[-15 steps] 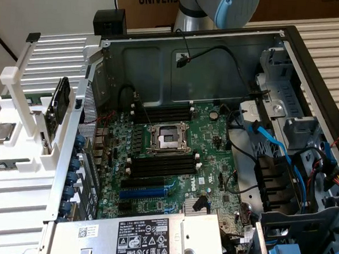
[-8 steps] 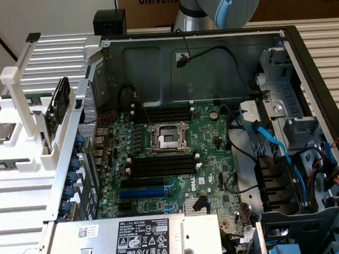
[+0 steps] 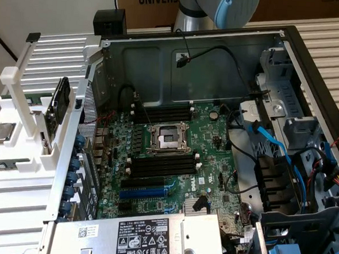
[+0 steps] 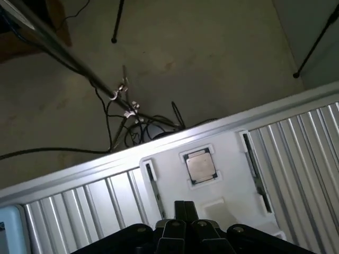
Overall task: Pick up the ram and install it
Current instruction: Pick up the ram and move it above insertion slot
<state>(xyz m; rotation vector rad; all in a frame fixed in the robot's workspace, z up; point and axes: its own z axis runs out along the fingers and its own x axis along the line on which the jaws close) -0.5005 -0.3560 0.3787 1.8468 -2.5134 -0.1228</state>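
A white holder point(image 3: 18, 152) stands at the exterior view's left, beside the open computer case. A long, thin green-edged strip that looks like the ram point(image 3: 7, 165) lies on edge in a groove of it, next to the square silver CPU chip point(image 3: 1, 133). Another green strip point(image 3: 28, 99) sits in a groove farther back. In the wrist view the same holder point(image 4: 222, 159) shows the CPU chip point(image 4: 200, 166) between two narrow dark grooves point(image 4: 253, 164). My gripper point(image 4: 180, 225) hangs above the holder, clear of it. The arm point(image 3: 217, 6) shows behind the case.
The motherboard point(image 3: 214, 141) lies in the case with long black memory slots point(image 3: 162, 112) point(image 3: 161, 164) on both sides of the CPU socket point(image 3: 166, 139). Blue cables point(image 3: 272, 142), drive bays and the power supply point(image 3: 145, 240) crowd the case. A black part point(image 3: 58, 106) stands in the holder.
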